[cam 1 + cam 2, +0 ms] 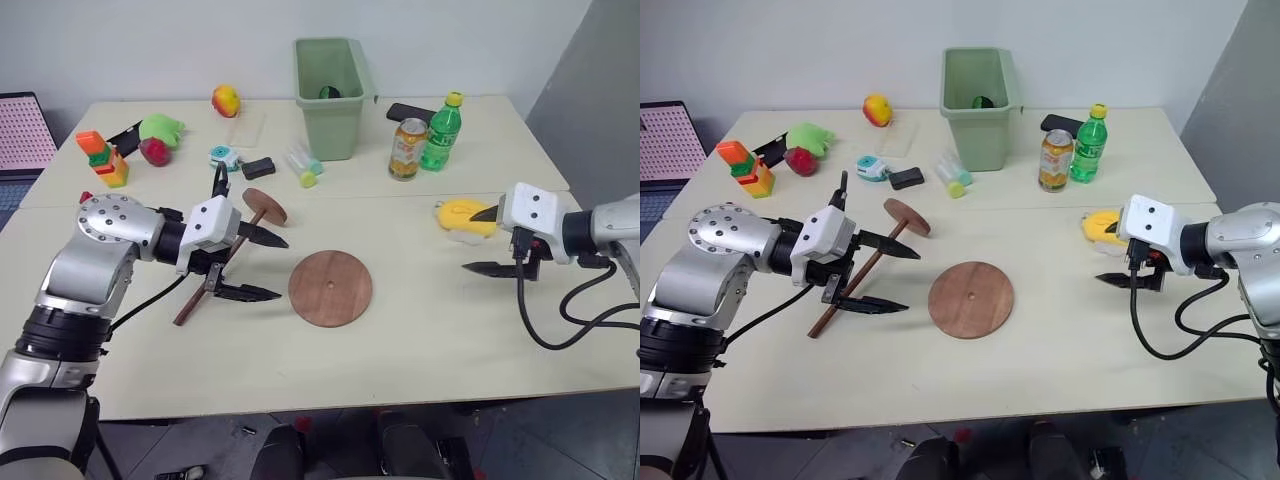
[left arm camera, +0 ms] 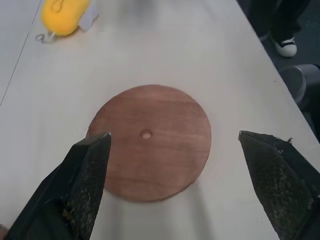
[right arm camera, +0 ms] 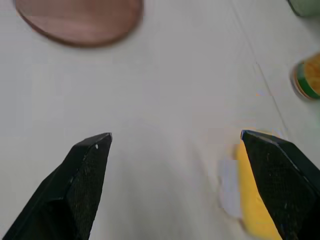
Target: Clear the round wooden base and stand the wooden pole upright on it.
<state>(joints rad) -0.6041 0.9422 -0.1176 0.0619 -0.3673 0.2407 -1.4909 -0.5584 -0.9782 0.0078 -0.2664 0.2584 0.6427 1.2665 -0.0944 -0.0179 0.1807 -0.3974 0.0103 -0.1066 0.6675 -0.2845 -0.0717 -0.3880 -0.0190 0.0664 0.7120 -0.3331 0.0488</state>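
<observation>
Round wooden base (image 1: 330,288) lies clear. Both pincers, left pincer (image 1: 262,264) and right pincer (image 1: 482,240), gape wide, empty. Next: left grasps the wooden pole (image 1: 226,262) lying on the counter (image 1: 400,350).

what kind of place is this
Probably a robot lab or test room: a plain table scattered with practice props such as toy fruit, a green bin and drink containers, against bare walls.
</observation>
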